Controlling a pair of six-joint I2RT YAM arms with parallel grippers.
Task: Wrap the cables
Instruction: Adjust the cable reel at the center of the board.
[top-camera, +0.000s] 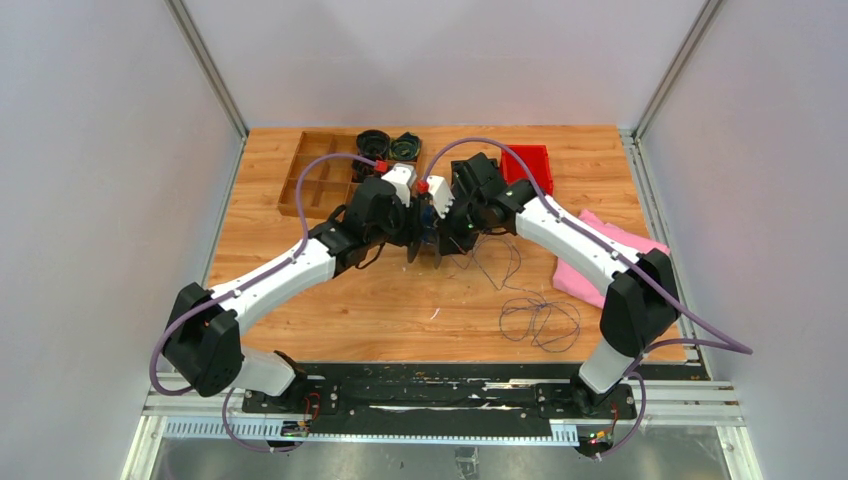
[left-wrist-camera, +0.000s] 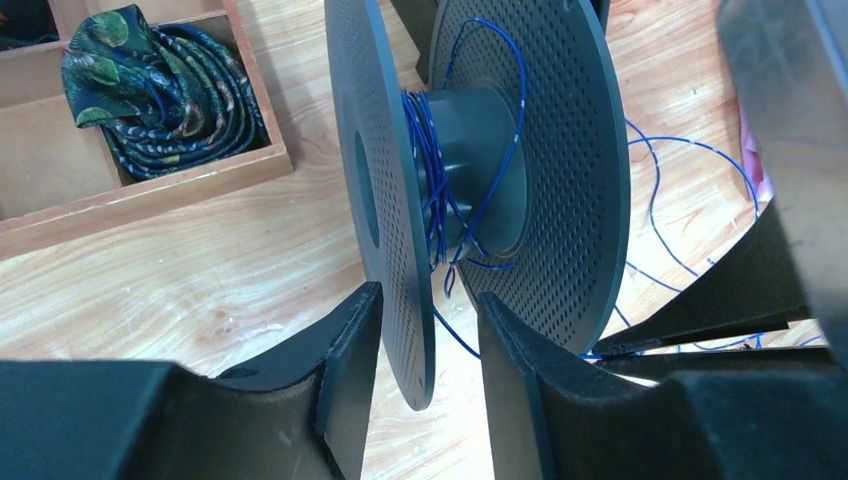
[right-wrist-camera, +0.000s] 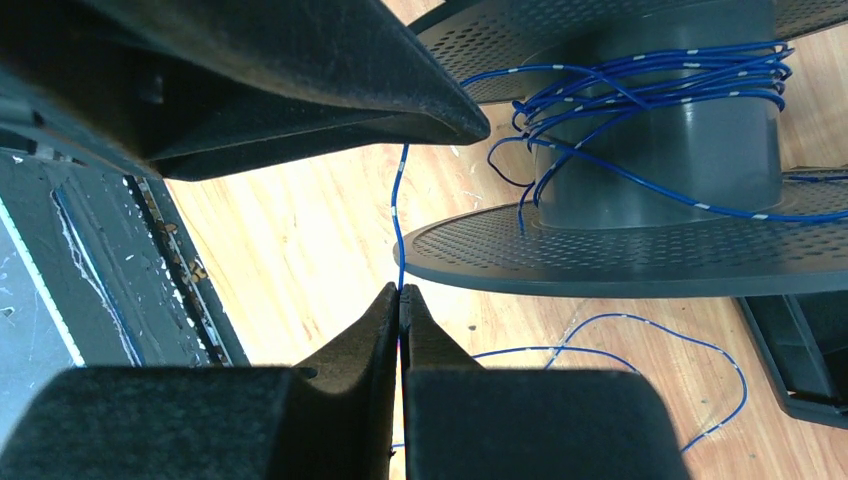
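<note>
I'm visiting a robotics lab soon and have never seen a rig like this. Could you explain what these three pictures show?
The machine is a left arm and a right arm, mounted on a rail along the edge of a wooden table. Each ends in a two-finger gripper. The wide picture looks down from above and behind the arms. The other two come from cameras on the wrists.

On the table lie a wooden tray, a red bin and a pink cloth. Thin blue wire is partly wound on a grey spool between the arms, and the rest lies in loose loops.

In the left wrist view, the left gripper straddles one disc of the spool, with a gap showing on one side. In the right wrist view, the right gripper is shut on the wire.
</note>
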